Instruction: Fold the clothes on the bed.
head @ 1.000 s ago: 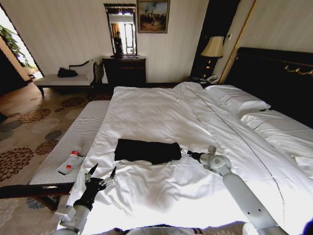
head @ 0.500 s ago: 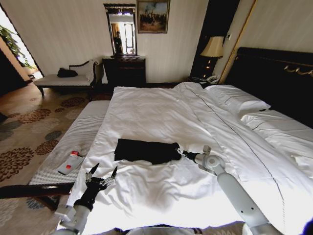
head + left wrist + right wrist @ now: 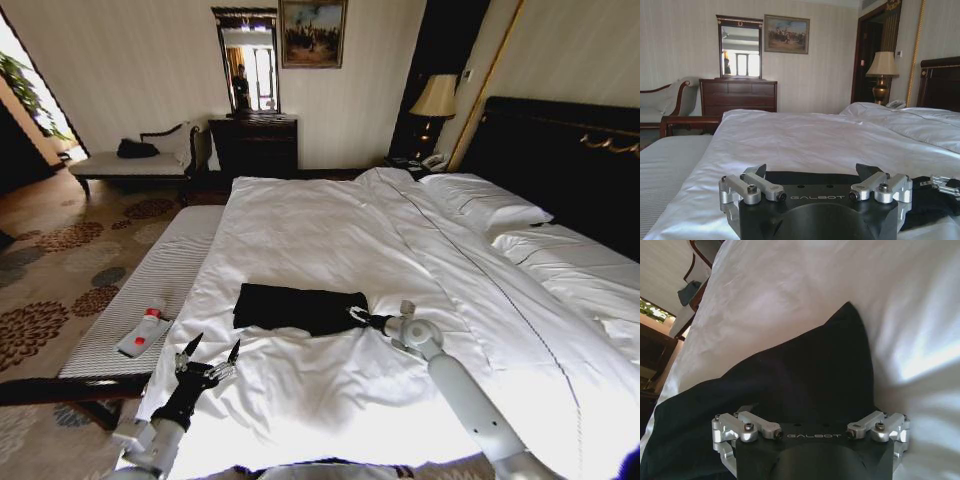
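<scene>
Reaching the folded black T-shirt [image 3: 300, 308] on the bed [image 3: 330, 230], the right pincer [image 3: 357, 317] (spread open) touches its soft, limp edge, best pinched there; left pincer [image 3: 208, 352] idles open.

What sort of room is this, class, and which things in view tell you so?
Probably a hotel bedroom: a large bed with white pillows, a bedside lamp, and a dark dresser beneath a mirror.
</scene>
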`<state>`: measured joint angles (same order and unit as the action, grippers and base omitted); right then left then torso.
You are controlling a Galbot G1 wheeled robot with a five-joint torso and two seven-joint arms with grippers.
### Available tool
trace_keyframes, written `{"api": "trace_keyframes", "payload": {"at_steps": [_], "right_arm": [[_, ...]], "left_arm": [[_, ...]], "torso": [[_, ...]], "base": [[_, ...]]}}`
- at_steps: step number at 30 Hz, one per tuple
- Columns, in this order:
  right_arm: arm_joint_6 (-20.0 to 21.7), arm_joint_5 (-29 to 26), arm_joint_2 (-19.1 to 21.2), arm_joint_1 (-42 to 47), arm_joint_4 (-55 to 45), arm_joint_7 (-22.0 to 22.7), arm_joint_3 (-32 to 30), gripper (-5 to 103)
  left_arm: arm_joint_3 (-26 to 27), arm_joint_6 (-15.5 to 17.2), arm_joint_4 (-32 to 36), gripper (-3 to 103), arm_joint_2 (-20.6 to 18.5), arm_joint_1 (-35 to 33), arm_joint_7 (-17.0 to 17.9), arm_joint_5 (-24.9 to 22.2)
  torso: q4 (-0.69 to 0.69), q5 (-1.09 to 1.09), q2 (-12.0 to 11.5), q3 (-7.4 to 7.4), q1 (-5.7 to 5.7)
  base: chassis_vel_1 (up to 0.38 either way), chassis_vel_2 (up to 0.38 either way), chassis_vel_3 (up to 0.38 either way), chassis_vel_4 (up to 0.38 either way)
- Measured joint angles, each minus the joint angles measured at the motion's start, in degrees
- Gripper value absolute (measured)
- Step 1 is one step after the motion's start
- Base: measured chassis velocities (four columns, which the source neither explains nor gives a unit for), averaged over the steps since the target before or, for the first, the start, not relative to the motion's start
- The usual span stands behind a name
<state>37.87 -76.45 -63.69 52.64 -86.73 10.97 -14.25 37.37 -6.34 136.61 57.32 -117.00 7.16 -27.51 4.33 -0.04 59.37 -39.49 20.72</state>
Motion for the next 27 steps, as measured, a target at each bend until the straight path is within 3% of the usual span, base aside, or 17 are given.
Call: {"api": "trace_keyframes", "payload": {"at_steps": [8,16,21,23,24,25,27], "right_arm": [[-0.4,1.8,-2.8,0.0,0.8,-0.3,0.6,100],[-0.5,2.3,-2.9,0.1,0.8,-0.3,0.9,101],[-0.6,2.3,-1.8,0.4,0.4,-0.2,0.7,80],[-0.6,2.3,-1.7,0.4,0.3,-0.2,0.7,80],[-0.6,2.3,-1.4,0.5,0.2,-0.2,0.6,75],[-0.7,2.3,-0.9,0.7,-0.2,-0.2,0.4,59],[-0.8,2.5,-0.9,0.8,-0.2,-0.2,0.4,53]], "left_arm": [[0.0,0.0,0.0,100,0.0,0.0,0.0,0.0],[0.0,0.0,-0.1,100,0.0,0.0,0.0,0.0],[0.0,0.0,-0.1,100,0.0,0.0,0.0,0.0],[0.0,0.0,-0.1,100,0.0,0.0,0.0,0.0],[0.0,0.0,-0.1,100,0.0,0.0,0.0,0.0],[0.0,0.0,-0.1,100,0.0,0.1,0.0,0.0],[0.0,0.0,-0.1,100,0.0,0.1,0.0,0.0]], "torso": [[0.01,0.00,0.0,0.00,0.00],[0.00,0.01,0.0,0.00,0.00],[-0.01,0.02,0.0,-0.01,0.00],[-0.01,0.02,0.0,-0.01,0.00],[-0.01,0.02,0.0,-0.01,0.00],[-0.01,0.03,0.0,-0.01,0.00],[-0.01,0.03,0.0,-0.01,0.00]], "base": [[0.000,0.000,0.000,0.000],[0.000,0.000,0.000,0.000],[0.000,0.000,0.000,0.000],[0.000,0.000,0.000,0.000],[0.000,0.000,0.000,0.000],[0.000,0.000,0.000,0.000],[0.000,0.000,0.000,0.000]]}}
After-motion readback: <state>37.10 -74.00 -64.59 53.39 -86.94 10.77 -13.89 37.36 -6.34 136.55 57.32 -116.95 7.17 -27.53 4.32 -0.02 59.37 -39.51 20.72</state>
